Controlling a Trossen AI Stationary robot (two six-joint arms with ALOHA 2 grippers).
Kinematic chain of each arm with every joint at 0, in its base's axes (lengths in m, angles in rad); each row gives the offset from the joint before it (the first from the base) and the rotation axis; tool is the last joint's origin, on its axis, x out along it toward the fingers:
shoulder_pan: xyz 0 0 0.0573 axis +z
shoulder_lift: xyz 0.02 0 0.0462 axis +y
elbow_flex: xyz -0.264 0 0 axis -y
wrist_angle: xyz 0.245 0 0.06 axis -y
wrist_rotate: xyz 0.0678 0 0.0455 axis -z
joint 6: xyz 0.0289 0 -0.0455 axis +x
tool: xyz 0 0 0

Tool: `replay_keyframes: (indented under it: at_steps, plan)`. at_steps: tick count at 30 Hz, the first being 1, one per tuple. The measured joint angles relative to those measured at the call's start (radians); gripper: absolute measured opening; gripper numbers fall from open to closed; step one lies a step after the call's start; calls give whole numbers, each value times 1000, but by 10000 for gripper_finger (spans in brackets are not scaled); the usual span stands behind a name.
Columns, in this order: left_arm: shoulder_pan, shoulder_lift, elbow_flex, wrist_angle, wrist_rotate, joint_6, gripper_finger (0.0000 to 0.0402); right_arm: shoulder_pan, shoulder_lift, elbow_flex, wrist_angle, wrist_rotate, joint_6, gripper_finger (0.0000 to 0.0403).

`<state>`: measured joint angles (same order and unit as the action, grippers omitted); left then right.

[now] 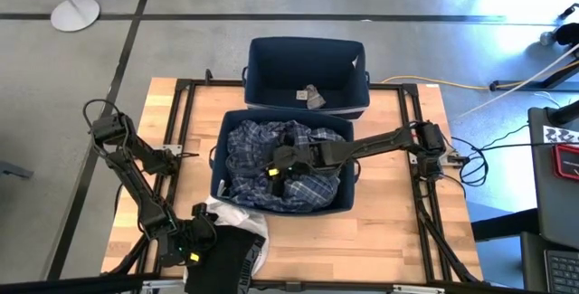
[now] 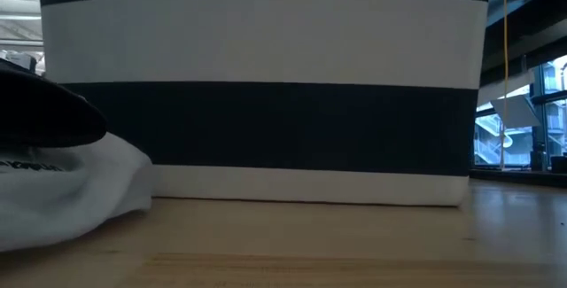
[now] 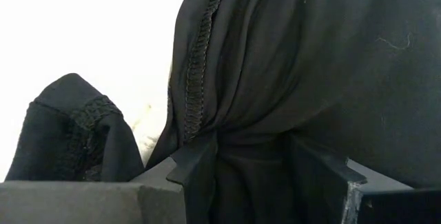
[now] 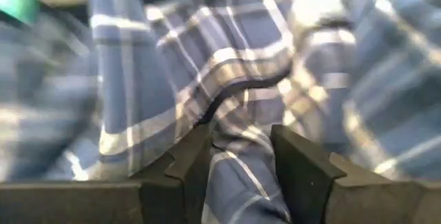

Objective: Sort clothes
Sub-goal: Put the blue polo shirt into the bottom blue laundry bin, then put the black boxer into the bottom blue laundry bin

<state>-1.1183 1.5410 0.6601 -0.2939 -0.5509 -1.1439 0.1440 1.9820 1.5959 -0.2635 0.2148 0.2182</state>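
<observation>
Sorting barely begun.
Right gripper [image 1: 271, 171] pinches plaid shirt [image 1: 312, 185] inside near bin [image 1: 215, 163]; left gripper [image 1: 193, 254] clamps black garment [image 1: 231, 256] beside it.

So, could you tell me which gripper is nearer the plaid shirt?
Right. The right gripper is down in the plaid shirt; the left gripper is at the black garment.

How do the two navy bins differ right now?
The near bin is heaped with dark blue plaid fabric, and the right hand reaches into it; the far bin holds only one small grey-brown piece and no hand is in it. Both are navy, rectangular and stand on the table.
</observation>
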Motion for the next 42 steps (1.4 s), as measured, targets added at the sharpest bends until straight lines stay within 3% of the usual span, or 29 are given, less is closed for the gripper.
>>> replay_keyframes:
  at_steps: [4, 10, 16, 20, 33, 42]
  plan:
    - [0, 0, 0, 0, 0, 0, 166, 47, -33, 104, -49, 5, -42, 156]
    - [0, 1, 0, -3, -3, 0, 166, 118, -42, 314, -221, 99, -89, 156]
    - [1, 1, 0, -63, -25, -36, 166, 197, -44, 424, -285, 157, -95, 156]
    - [2, 0, 0, -116, -37, -80, 166, 246, -45, 434, -273, 160, -95, 156]
    - [1, -12, -2, -68, -30, 0, 166, 400, 44, 430, -258, 134, -95, 156]
    - [0, -133, -4, -73, -10, 58, 166, 425, 134, 431, -255, 133, -95, 156]
